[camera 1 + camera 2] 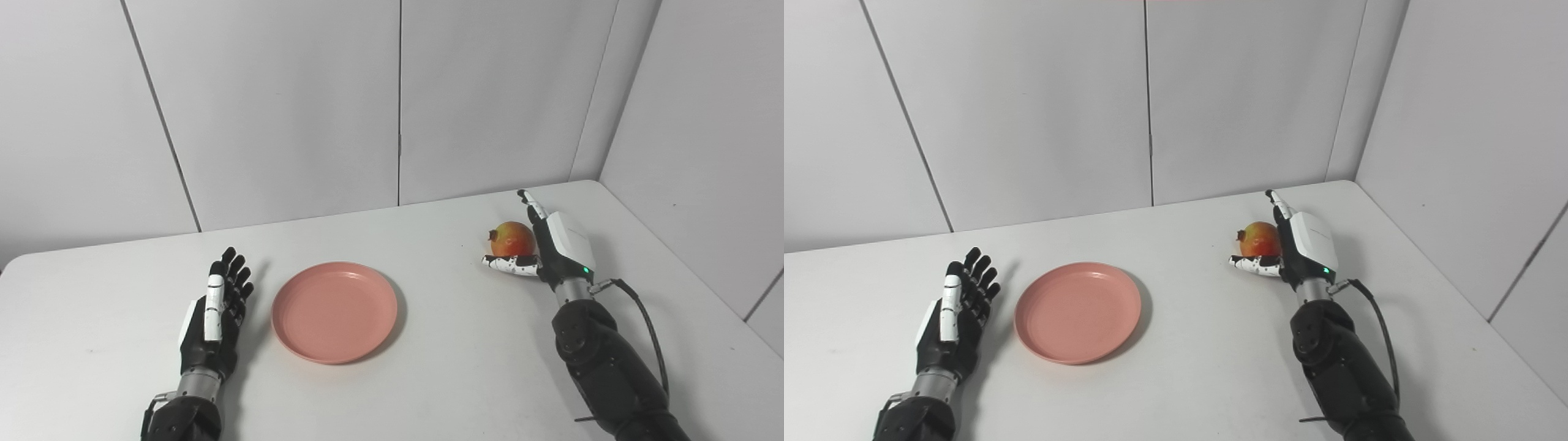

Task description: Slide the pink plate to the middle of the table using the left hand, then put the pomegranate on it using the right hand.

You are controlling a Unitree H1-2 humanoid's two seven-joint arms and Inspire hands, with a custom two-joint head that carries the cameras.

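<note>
Pomegranate (pixel 512 238) against open right hand (pixel 554 248)

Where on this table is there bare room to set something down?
Bare tabletop lies between the pink plate and the right hand, and along the near edge between both arms. It is tight between the left hand and the plate, and around the pomegranate.

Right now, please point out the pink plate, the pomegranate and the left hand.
pink plate (pixel 334 311), left eye view, bare centre.
pomegranate (pixel 511 238), left eye view, visible front skin.
left hand (pixel 952 321), right eye view, palm middle.
</note>
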